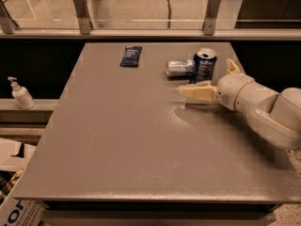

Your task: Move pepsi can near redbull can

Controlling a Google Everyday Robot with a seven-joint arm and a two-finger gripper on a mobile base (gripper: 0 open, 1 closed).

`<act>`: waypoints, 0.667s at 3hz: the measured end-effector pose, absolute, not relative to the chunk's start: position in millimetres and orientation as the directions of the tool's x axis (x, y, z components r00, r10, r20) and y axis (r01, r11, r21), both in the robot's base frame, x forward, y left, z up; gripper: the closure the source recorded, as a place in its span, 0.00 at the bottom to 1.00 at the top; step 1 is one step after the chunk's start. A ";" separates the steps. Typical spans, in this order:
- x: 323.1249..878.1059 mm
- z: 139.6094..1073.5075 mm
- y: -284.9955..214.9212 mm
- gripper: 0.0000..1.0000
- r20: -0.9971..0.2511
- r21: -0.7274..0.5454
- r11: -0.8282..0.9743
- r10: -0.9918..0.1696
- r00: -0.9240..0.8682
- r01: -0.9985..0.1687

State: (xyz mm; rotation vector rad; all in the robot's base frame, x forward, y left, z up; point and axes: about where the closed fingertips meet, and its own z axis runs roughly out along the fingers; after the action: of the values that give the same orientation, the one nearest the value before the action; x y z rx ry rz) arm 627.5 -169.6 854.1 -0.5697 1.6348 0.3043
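Observation:
The pepsi can (205, 64), dark blue with a silver top, stands upright at the table's far right. The redbull can (179, 68), slim and silver with blue patches, lies on its side just left of it, close or touching. My gripper (209, 80) is at the pepsi can, open. One pale finger (197, 92) lies in front of the can. The other finger (232, 66) sticks up to the can's right. Neither finger visibly presses on the can.
A flat dark blue packet (130, 56) lies at the far middle of the grey table (122, 140). A white pump bottle (20, 94) stands on a ledge off the table's left side. A glass railing with metal posts (81, 11) runs behind the table.

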 end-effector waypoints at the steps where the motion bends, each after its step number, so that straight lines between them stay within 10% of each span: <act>1: 623.7 858.1 -170.1 0.00 -0.981 -0.125 0.833 -0.186 -0.060 -0.539; 2: 614.1 866.9 -177.3 0.00 -0.982 -0.124 0.824 -0.182 -0.050 -0.552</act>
State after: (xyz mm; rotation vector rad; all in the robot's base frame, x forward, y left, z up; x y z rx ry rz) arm 614.1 -177.3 866.9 -0.5896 1.6204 0.3309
